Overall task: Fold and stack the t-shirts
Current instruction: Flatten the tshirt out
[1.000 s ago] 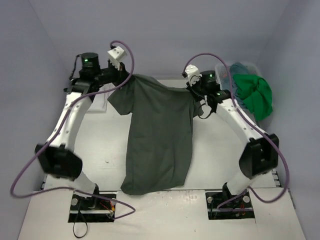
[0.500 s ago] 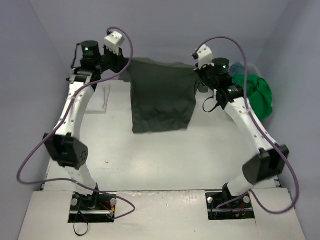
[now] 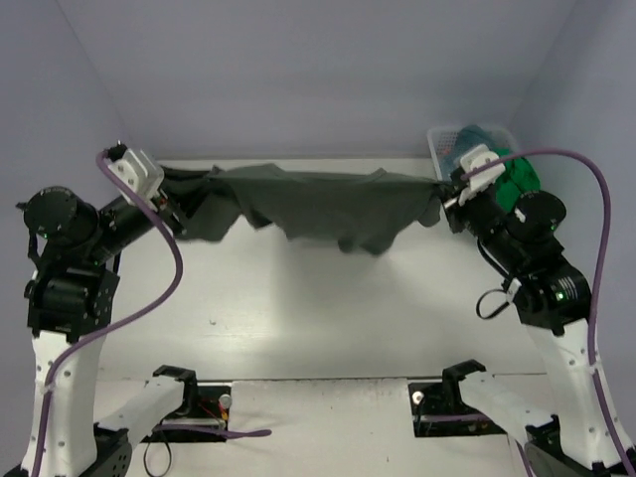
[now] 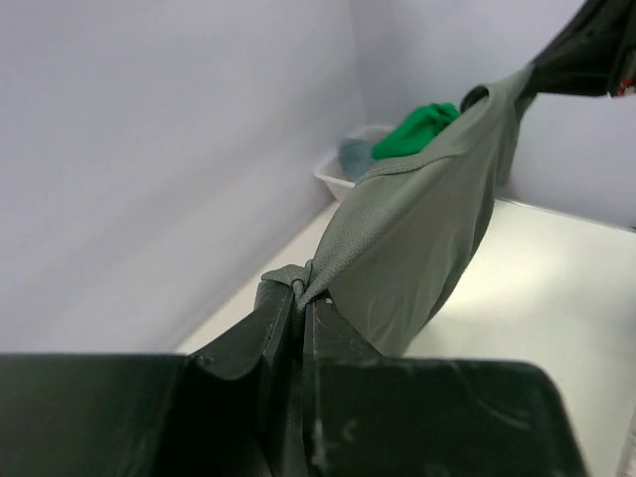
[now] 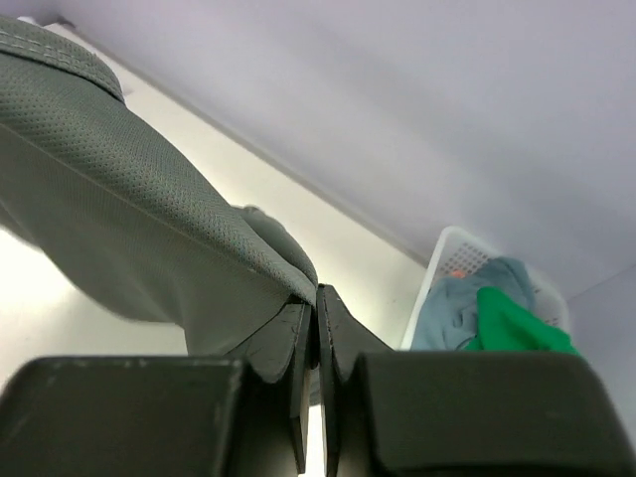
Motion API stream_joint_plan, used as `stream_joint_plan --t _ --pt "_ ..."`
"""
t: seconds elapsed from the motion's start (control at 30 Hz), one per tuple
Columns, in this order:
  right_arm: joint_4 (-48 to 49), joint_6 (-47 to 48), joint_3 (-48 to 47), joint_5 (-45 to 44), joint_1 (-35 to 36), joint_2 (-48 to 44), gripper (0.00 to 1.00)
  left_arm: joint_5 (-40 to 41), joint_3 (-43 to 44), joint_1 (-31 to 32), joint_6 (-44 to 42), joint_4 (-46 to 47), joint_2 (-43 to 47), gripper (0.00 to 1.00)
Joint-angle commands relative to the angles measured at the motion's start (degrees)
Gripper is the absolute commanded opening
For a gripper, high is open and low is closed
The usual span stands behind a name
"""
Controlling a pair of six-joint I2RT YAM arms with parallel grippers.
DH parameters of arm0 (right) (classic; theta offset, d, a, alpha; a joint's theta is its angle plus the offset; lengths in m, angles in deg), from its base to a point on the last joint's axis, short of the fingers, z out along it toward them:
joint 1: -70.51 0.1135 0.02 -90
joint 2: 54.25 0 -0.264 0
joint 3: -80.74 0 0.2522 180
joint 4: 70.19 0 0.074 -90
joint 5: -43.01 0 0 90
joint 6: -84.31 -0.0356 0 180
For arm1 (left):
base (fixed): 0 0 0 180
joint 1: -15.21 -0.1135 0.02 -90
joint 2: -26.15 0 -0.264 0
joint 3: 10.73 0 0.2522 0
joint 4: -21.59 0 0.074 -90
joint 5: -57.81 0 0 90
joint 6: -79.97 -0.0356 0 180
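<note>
A dark grey-green t-shirt (image 3: 318,204) hangs stretched in the air between both grippers, above the far half of the table (image 3: 298,308). My left gripper (image 3: 177,206) is shut on its left end, and the left wrist view shows the cloth (image 4: 427,219) bunched at the closed fingertips of that gripper (image 4: 299,290). My right gripper (image 3: 443,201) is shut on the right end; in the right wrist view the shirt's hem (image 5: 119,199) runs into that gripper (image 5: 316,294). A bright green t-shirt (image 3: 519,177) and a teal-blue t-shirt (image 3: 471,135) lie in the basket.
The white mesh basket (image 3: 437,144) stands in the far right corner, just behind the right gripper. It also shows in both wrist views, the basket (image 4: 333,176) and the basket (image 5: 444,256). Lilac walls close in the table on three sides.
Both arms have swung outward and pulled back from the far wall. The shirt, which hung down onto the table, is now lifted and drawn out wide between the grippers.
</note>
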Motion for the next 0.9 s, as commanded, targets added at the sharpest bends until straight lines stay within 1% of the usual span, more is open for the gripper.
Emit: stream_joint_plan --t 0.0,0.1,0.2,0.23,0.37,0.4,0.43,0.47,0.5,0.53,0.57,0.63,0.67,0.7,0.73,0.77,0.87 --pt "-2.17 -0.23 0.21 -0.71 -0.62 -2.59 0.00 -1.55 -1.38 -0.69 0.62 -2.08 1.82 0.00" --pt "-0.95 -0.05 0.21 -1.67 -0.62 -2.25 0.00 -1.73 -2.08 -0.69 0.44 -3.14 3.15 0.00" --pt "3.44 0.82 2.40 -3.52 -0.62 1.79 0.00 -0.32 -2.61 -0.69 -0.87 -2.89 1.66 0.00" --pt "4.58 1.61 3.01 -3.96 -0.62 5.63 0.00 0.20 -2.79 -0.69 -1.40 -2.71 0.87 0.00" --pt "12.84 1.97 3.64 -3.52 -0.71 19.08 0.00 4.77 -3.67 -0.69 -4.83 -0.60 -7.21 0.00" --pt "14.16 1.80 3.03 -3.52 -0.71 25.56 0.00 5.30 -3.67 -0.69 -5.27 -0.42 -10.97 0.00" --pt "15.83 1.53 0.58 -4.22 -0.53 29.01 0.00 6.52 -3.67 -0.78 -6.05 -0.25 -13.27 0.00" --pt "16.63 1.36 -1.01 -5.01 -0.53 35.92 0.00 6.71 -3.49 -0.78 -6.32 -0.42 -15.38 0.00" --pt "17.33 1.09 -2.50 -6.23 -0.27 39.30 0.00 7.15 -3.32 -0.78 -6.85 -0.51 -19.23 0.00" --pt "19.69 0.48 -6.08 -9.12 -0.35 42.38 0.00 7.76 -3.75 -0.78 -7.72 -0.16 -20.92 0.00" --pt "20.32 0.39 -7.95 -10.10 -0.35 48.06 0.00 8.11 -4.10 -0.86 -7.99 0.45 -23.63 0.00" --pt "22.26 0.21 -13.20 -12.73 -0.27 53.11 0.00 9.43 -5.85 -0.86 -8.17 3.08 -25.58 0.00" --pt "22.61 0.13 -15.07 -13.36 -0.18 57.57 0.00 9.78 -6.39 -0.86 -8.17 3.79 -27.07 0.00" --pt "22.70 -0.05 -17.17 -13.45 -0.18 59.87 0.00 10.05 -6.65 -0.86 -8.35 4.75 -27.70 0.00" --pt "22.88 -0.05 -20.94 -15.89 0.08 61.81 0.00 10.49 -7.26 -0.86 -8.61 5.11 -28.22 0.00" --pt "22.88 -0.14 -22.54 -16.43 0.26 65.14 0.00 11.88 -7.53 -0.86 -8.61 5.46 -29.01 0.00" --pt "24.63 0.21 -27.02 -20.21 1.40 69.29 0.00 15.39 -8.67 -0.95 -9.66 6.60 -29.37 0.00"
